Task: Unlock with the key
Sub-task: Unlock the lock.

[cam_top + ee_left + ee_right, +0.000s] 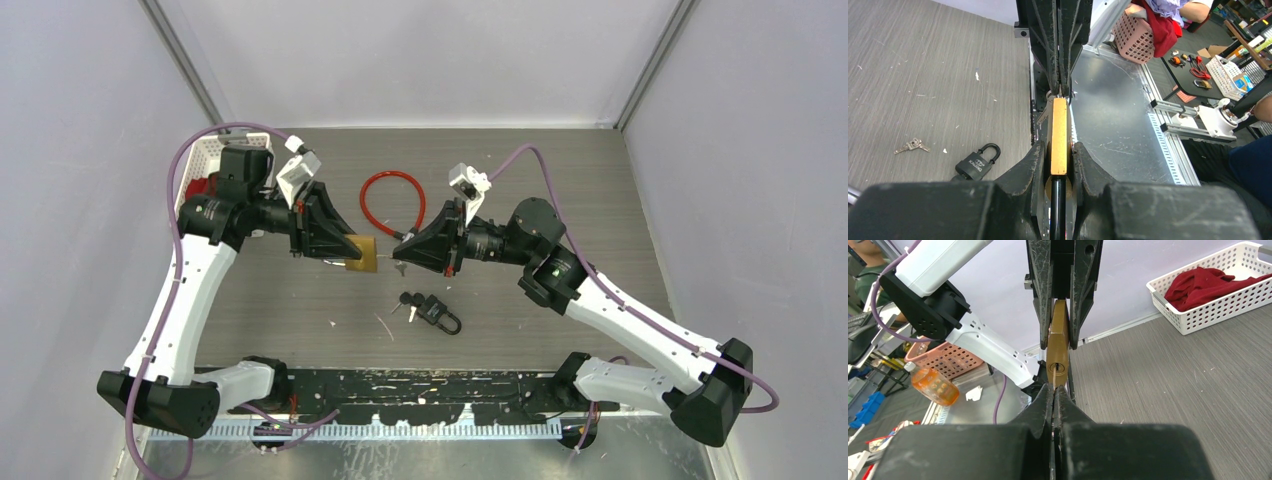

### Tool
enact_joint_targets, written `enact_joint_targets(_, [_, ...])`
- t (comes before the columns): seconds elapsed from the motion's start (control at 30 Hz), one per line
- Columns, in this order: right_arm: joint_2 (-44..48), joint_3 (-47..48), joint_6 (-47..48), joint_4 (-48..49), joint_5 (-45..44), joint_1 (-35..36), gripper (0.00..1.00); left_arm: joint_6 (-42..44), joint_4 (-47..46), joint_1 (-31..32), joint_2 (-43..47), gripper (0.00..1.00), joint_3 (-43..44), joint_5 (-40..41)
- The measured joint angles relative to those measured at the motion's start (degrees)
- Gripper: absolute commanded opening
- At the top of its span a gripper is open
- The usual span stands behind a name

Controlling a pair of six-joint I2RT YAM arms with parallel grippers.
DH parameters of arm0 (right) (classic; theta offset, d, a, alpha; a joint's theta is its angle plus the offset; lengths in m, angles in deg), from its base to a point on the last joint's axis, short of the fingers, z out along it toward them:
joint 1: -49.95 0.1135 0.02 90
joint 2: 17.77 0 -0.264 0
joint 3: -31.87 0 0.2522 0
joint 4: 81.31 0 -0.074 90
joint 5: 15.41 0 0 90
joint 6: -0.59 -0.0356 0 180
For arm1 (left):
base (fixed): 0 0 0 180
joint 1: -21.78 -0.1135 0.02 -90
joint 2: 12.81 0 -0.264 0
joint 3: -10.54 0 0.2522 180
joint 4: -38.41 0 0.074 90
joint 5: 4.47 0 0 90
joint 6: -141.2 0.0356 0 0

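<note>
Now the key meets the lock

The left claw (345, 250) is squeezed onto a gold lock (1058, 347) and holds it up over the middle of the table (600, 200). The lock is held flat, with the keyhole end facing the other arm. The right claw (402, 247) is pinched shut on a key (1053, 381). The thin blade of the key points straight at the keyhole. In the right wrist view the tip looks like it is at the slot or just inside it. I cannot tell how deep it goes.

So the step in hand seems to be getting the key into the lock. The turn does not look done yet.

Next, I think the right claw must push the key all the way in, straight and slow. Then it must twist the key. The left claw needs to hold the lock tight so it does not spin with the key. If the key is a bit crooked, it may jam or slip out of the pinch.

A black lock (440, 313) with a small bunch of keys (406, 300) lies on the table, closer to the near edge. A red cable (390, 195) loops near the middle, toward the far edge.
</note>
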Motion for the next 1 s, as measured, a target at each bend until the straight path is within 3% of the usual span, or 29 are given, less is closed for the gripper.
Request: enact_joint_targets(1.0, [-1.75, -1.81, -1.40, 5.73, -1.44, 1.09, 0.01, 0.04, 0.37, -0.04, -0.02, 0.00, 0.02, 0.07])
